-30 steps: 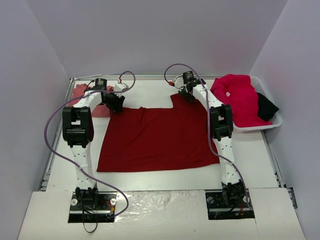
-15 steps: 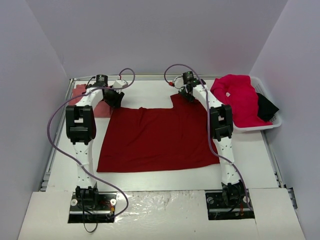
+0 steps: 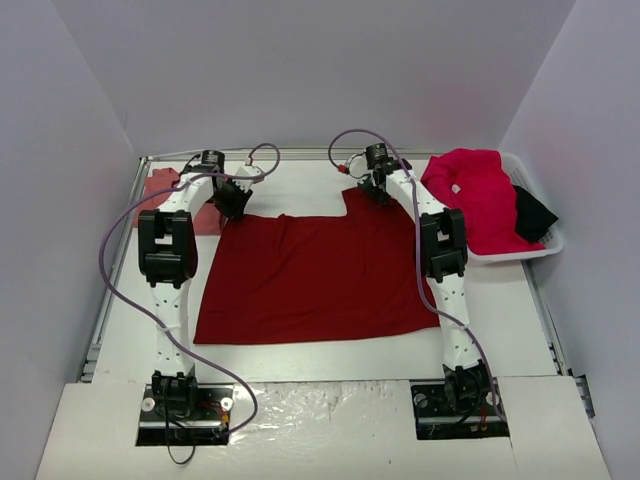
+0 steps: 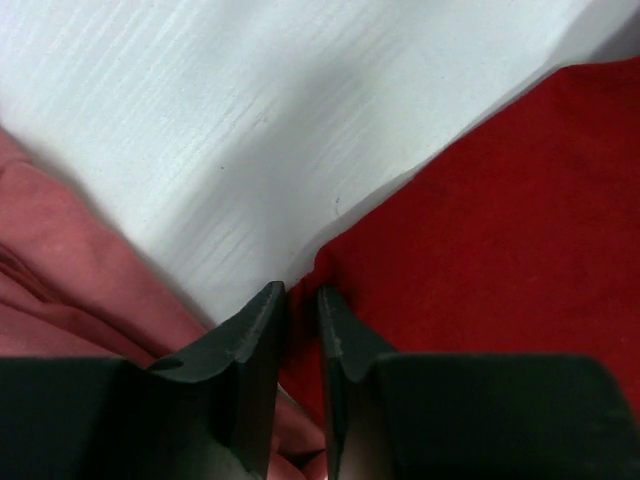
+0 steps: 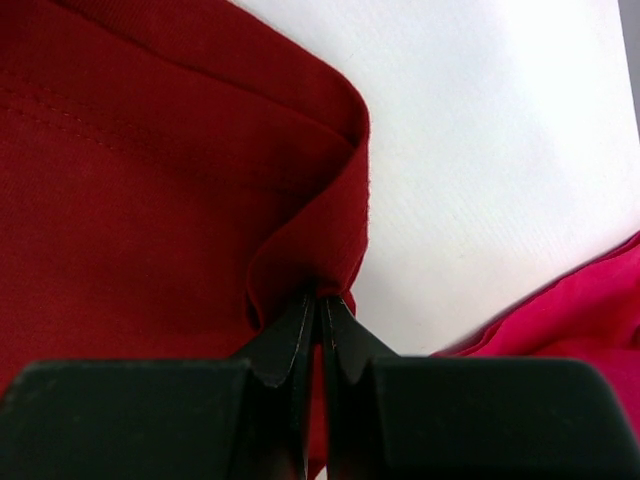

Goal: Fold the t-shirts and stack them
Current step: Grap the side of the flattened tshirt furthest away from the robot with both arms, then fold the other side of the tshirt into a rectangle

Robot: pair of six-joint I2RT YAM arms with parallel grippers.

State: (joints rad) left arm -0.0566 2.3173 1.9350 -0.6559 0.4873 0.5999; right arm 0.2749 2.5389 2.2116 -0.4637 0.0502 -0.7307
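Left wrist shows your left hand has narrowed to a slit around the far-left corner of the crimson t-shirt; grip unconfirmed. Your right hand stays clamped on its far-right corner. It lies flat on the tabletop, ready to fold.

crimson t-shirt: matt cloth (soft knit) | table: white, faintly grained | basket: plastic

**A robot lab test cell**

Plain pale partition walls box in a white desk on three sides. Two robot arms, the left arm and the right arm, are bolted at its near edge. Purple cables loop loose from them, and a metal rail edges the desk.
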